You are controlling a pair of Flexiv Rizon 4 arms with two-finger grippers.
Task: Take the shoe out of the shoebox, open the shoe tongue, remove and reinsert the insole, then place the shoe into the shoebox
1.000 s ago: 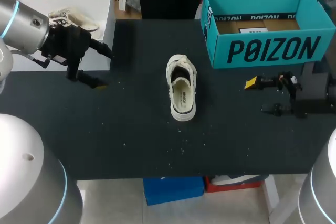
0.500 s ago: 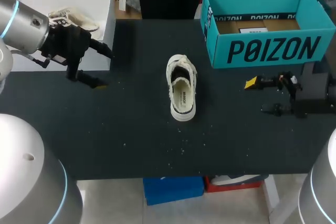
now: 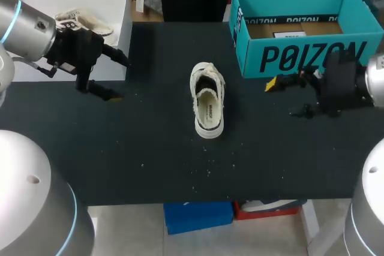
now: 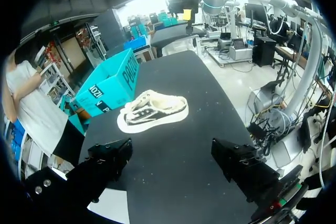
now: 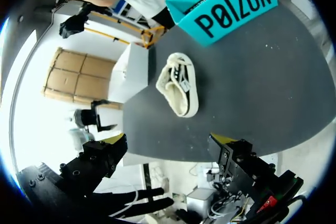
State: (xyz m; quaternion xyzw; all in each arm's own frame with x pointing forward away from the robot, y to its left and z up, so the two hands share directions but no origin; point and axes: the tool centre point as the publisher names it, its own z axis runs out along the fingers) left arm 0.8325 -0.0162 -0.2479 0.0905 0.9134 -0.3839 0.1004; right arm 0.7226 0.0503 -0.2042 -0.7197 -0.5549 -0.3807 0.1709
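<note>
Teal shoebox (image 3: 282, 58) holds prob. paper (image 3: 288, 29), white box (image 3: 123, 34) a 2nd shoe (image 3: 84, 22); L gripper (image 3: 117, 79), R gripper (image 3: 283, 97) spread, empty.

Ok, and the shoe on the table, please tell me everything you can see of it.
The shoe is a low cream-white sneaker with a thick pale sole, black parts on the upper and a fuzzy-looking cream lining. A pale insole with small print shows inside. It stands upright on its sole near the middle of the black table, outside the teal shoebox and to its left. Only the table touches it.
</note>
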